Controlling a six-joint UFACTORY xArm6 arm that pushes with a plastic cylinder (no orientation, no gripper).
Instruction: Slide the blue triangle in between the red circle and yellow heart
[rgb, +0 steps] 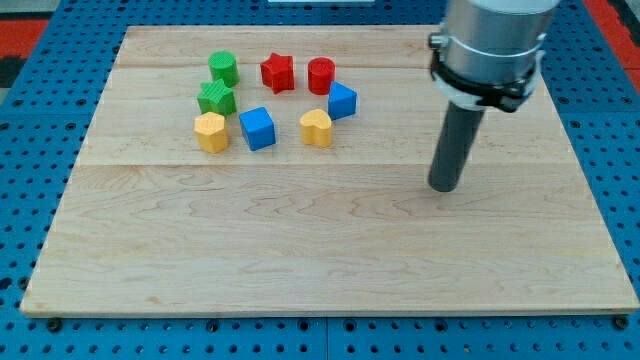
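The blue triangle (342, 100) sits on the wooden board, just right of the gap between the red circle (321, 75) above it and the yellow heart (316, 128) below it, close to both. My tip (444, 187) rests on the board well to the right of these blocks and a little lower in the view, touching none of them.
A red star (277, 72), a green circle (223, 68), a green block (216, 98), a yellow block (211, 131) and a blue cube (257, 128) cluster at the view's upper left. The wooden board (320, 250) lies on a blue perforated base.
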